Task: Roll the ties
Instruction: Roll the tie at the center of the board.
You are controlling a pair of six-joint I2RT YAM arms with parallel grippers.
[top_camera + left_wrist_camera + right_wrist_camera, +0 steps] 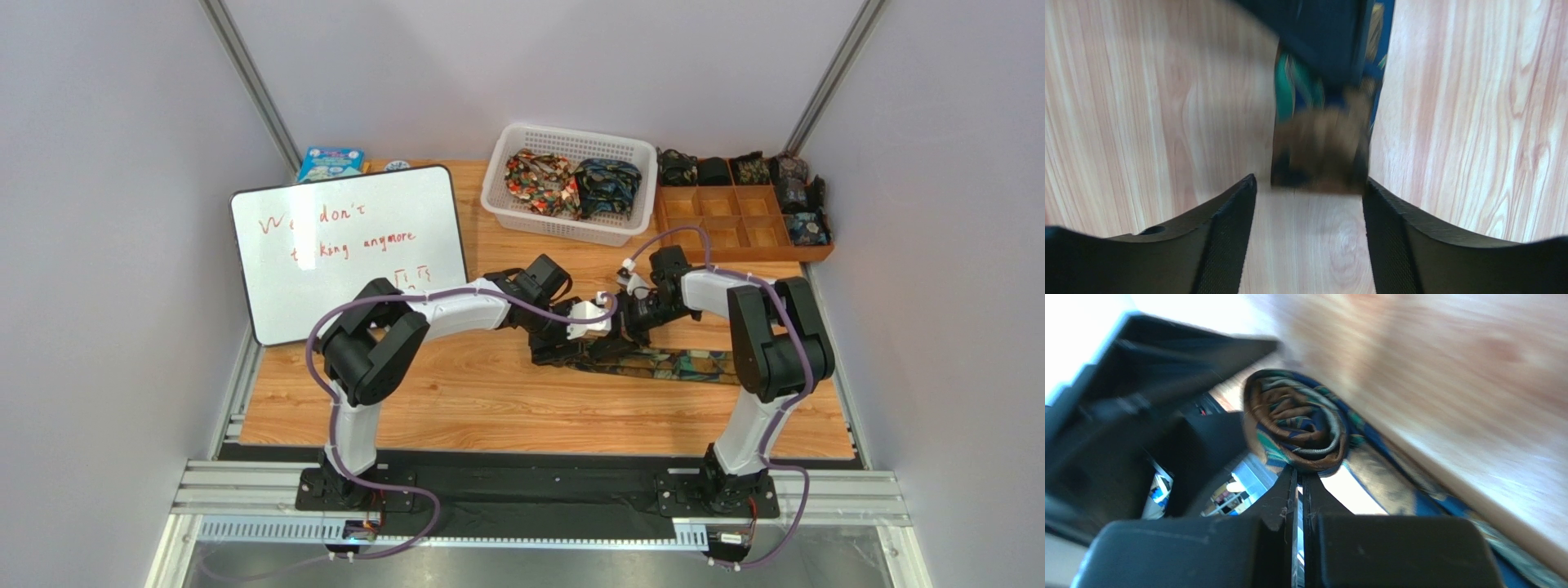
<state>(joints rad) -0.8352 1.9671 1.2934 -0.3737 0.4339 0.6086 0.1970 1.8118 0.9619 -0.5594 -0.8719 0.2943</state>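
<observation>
left arm and right arm reached inward and met over the centre of the table. the patterned tie lay flat on the wood beneath them. left wrist view: left gripper released, fingers straddling the tie's blurred end. right wrist view: right gripper clenched, tips touching the tie's rolled end; pinched fabric could not be confirmed.

The tie at the centre of the top view was dark, with a busy blue, green and gold pattern. Its roll showed swirls of brown, navy, teal and grey. The table was pale, streaked woodgrain. At upper centre, the white basket held one red-orange patterned bundle and one dark blue-green bundle. The tray to its right was brown. The whiteboard bore red handwriting. The arms were black and white, with purple cables.
</observation>
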